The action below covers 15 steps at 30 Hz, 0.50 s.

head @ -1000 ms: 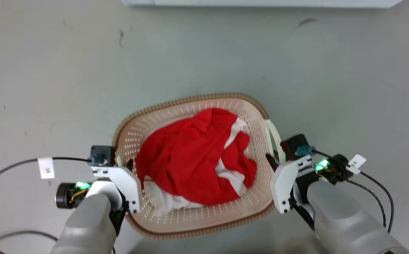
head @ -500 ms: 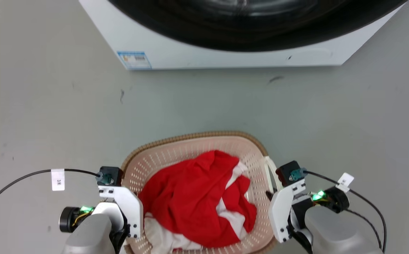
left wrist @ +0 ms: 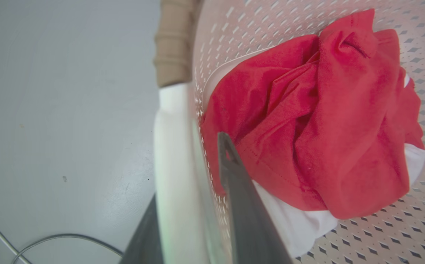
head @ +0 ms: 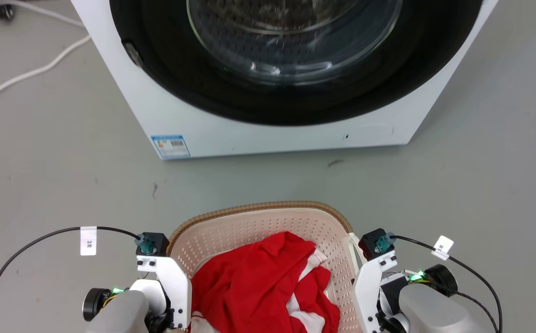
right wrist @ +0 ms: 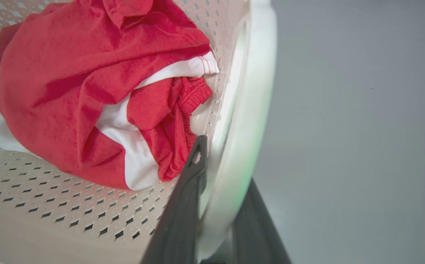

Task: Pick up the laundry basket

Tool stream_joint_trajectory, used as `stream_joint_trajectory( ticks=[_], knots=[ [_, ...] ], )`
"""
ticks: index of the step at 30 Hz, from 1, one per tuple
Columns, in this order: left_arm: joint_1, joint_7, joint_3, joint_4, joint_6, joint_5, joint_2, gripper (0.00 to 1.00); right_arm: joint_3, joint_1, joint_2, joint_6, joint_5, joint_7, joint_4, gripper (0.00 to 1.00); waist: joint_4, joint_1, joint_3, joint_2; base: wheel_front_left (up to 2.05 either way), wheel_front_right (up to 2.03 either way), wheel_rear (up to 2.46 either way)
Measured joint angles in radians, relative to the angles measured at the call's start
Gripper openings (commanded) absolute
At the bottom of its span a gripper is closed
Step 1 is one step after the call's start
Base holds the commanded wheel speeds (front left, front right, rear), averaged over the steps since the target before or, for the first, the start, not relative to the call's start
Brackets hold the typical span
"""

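Observation:
The laundry basket (head: 258, 209) is cream and perforated with a brown woven-look rim, and sits at the bottom middle of the head view between my two arms. Red and white clothes (head: 258, 286) lie in it. My left gripper (left wrist: 188, 168) is shut on the basket's white left handle (left wrist: 172, 146), one finger inside the wall and one outside. My right gripper (right wrist: 225, 161) is shut the same way on the white right handle (right wrist: 249, 95). In the head view the left gripper (head: 171, 296) and right gripper (head: 365, 291) flank the basket.
A white front-loading washer (head: 268, 134) with a dark round door stands just beyond the basket, with a strip of grey floor (head: 268, 180) between them. White cables (head: 27, 74) lie on the floor at the upper left. My own black cables loop beside each wrist.
The head camera has swung up: the washer has come into the picture and the basket with both grippers now sits lower. Both grips on the handles look unchanged.

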<state>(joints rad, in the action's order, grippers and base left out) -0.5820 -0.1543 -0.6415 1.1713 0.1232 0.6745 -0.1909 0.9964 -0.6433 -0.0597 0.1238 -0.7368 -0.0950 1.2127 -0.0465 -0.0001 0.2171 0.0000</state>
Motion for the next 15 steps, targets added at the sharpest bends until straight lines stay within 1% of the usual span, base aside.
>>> stream_joint_trajectory(
  ticks=[7, 15],
  knots=[
    [0.0, -0.062, -0.065, -0.015, 0.0, 0.066, -0.01, 0.0, 0.036, 0.01, 0.0, 0.0, -0.04, -0.03, 0.011, 0.0, -0.016, -0.0001, -0.083, 0.0, 0.0, 0.0, 0.0],
    [0.022, -0.108, -0.127, -0.019, -0.001, 0.135, -0.017, 0.0, 0.084, 0.028, 0.001, 0.0, -0.068, -0.062, 0.022, 0.0, -0.033, -0.0001, -0.175, 0.0, 0.0, 0.0, 0.0]
  ],
)
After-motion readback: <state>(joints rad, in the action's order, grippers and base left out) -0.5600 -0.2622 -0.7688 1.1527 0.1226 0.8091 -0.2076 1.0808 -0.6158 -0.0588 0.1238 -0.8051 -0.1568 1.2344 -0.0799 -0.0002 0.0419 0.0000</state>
